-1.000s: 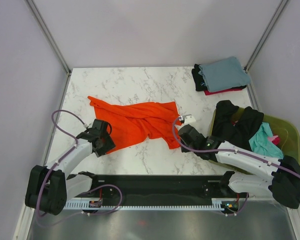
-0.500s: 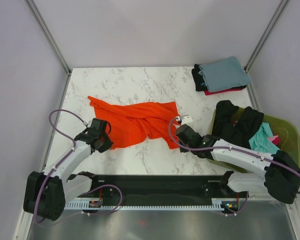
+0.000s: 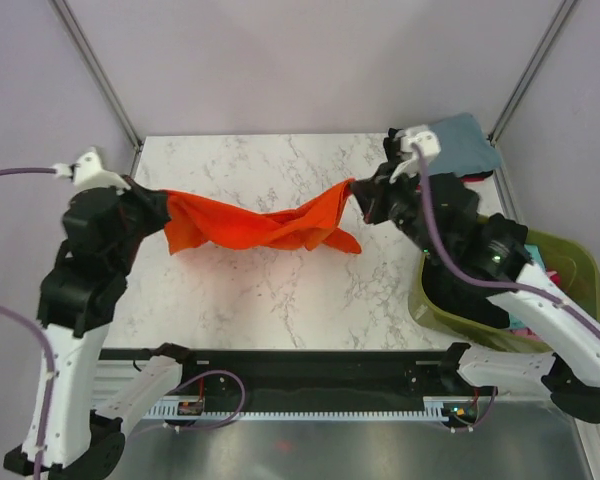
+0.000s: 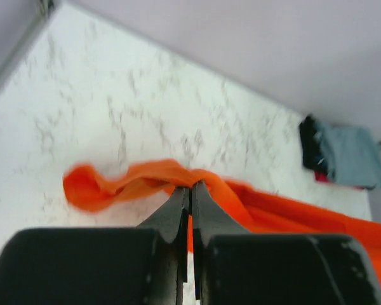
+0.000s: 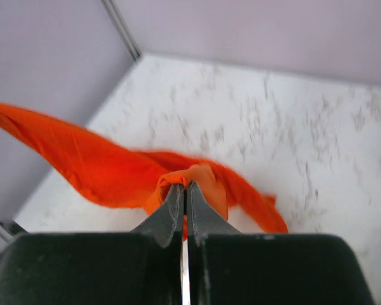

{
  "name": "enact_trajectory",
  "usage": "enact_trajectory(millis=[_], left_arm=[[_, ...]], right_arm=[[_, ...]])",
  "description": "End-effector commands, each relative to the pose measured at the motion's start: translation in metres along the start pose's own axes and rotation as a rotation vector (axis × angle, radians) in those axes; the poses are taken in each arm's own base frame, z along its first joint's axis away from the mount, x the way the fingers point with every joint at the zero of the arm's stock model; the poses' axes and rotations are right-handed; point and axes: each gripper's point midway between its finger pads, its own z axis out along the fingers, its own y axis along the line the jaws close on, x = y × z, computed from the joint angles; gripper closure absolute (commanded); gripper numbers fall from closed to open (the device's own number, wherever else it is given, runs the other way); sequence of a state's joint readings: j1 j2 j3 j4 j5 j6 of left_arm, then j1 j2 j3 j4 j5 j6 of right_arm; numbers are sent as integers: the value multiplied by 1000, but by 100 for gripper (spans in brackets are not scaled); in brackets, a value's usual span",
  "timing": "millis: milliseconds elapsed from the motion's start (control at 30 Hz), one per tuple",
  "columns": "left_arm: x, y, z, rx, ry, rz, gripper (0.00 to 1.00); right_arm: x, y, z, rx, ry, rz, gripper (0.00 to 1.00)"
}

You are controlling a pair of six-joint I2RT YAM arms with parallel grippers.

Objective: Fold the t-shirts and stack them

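Raised now, the orange t-shirt (image 3: 260,228) hangs stretched between left pincer (image 3: 162,206) and right pincer (image 3: 358,192), each pinching an end.

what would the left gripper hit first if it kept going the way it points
The orange t-shirt pinched in the left gripper; beyond it, probably the wall, though depth is unclear.

The white marbled surface (image 3: 280,290) carries a stack of folded t-shirts (image 3: 468,145) in its far right corner, grey-blue on top, black and red beneath. An olive-green basket (image 3: 572,258) sits at its right edge.
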State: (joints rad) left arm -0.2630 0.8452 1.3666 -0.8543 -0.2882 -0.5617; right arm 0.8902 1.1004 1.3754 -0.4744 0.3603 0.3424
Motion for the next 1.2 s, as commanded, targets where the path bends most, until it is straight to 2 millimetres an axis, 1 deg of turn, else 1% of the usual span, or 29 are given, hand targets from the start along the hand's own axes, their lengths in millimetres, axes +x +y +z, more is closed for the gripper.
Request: enact_trajectory(millis=[0,33,100,133,167,267,333,433,467,500,533,567,633,667,700,733,767,800,833,867,900,933,967,1000,1033,1067,1100,1133,1167], left_arm=[[-67,18,-50,-79,-199,121,98],[-90,16,-67,-80,-269,114,98],[-112,16,-85,-84,-333,146,98],[-129,13,-102,-70,-389,141,98],[-139,17,-111,-90,-422,161,98],[-171,21,-147,-104,-542,167,98],[-185,20,-164,-96,-597,163,98],[-193,15,-162,-91,-603,188,98],[-192,12,-152,-100,-586,207,98],[-192,10,-145,-106,-573,217,98],[-190,8,-136,-115,-554,233,98],[-188,5,-128,-119,-538,248,98],[-180,0,-92,-158,-469,288,98],[-174,-4,-75,-163,-432,313,98],[-161,-11,-42,-179,-355,363,98],[-154,-14,-22,-190,-310,378,98],[-146,-15,-4,-191,-266,394,98],[-138,1,34,-257,-189,402,98],[-125,-6,56,-168,-119,349,98],[-118,4,76,-157,-65,307,98],[-110,23,103,-179,-2,265,98],[-88,62,148,-261,122,220,98],[-72,80,175,-296,188,206,98],[-56,101,196,-333,259,197,93],[-16,123,230,-355,420,171,72],[-2,131,242,-357,474,146,59],[11,138,252,-355,515,126,51],[22,144,263,-358,546,101,44],[36,151,275,-370,581,96,43]], right_arm=[[-108,6,-62,-64,-274,8,100],[-132,9,-80,-91,-337,25,100],[-168,11,-118,-153,-473,72,100],[-177,11,-130,-174,-515,88,100],[-189,11,-153,-214,-569,104,100],[-215,8,-193,-270,-682,127,100],[-228,6,-209,-277,-736,131,100],[-239,1,-210,-236,-750,118,100],[-238,6,-191,-211,-716,104,100],[-234,1,-178,-156,-681,82,100],[-240,0,-173,-128,-680,80,100],[-233,5,-139,-77,-625,52,100],[-230,-1,-108,29,-588,5,100],[-216,7,-66,71,-524,-37,100],[-210,7,-44,104,-496,-59,100],[-216,2,-28,129,-497,-72,100],[-197,1,23,150,-426,-93,100],[-192,-4,47,144,-402,-84,100],[-204,-25,67,151,-413,-23,100],[-173,-42,127,186,-319,-20,100],[-157,-61,154,227,-258,-10,100],[-178,-77,164,257,-302,6,100],[-122,-101,230,306,-178,2,97],[-98,-115,253,326,-116,1,83],[-103,-124,264,320,-135,14,58],[-57,-142,297,353,-52,24,5],[-45,-152,304,374,-34,35,2],[-17,-173,311,414,24,49,2],[-9,-182,312,426,31,68,2]])
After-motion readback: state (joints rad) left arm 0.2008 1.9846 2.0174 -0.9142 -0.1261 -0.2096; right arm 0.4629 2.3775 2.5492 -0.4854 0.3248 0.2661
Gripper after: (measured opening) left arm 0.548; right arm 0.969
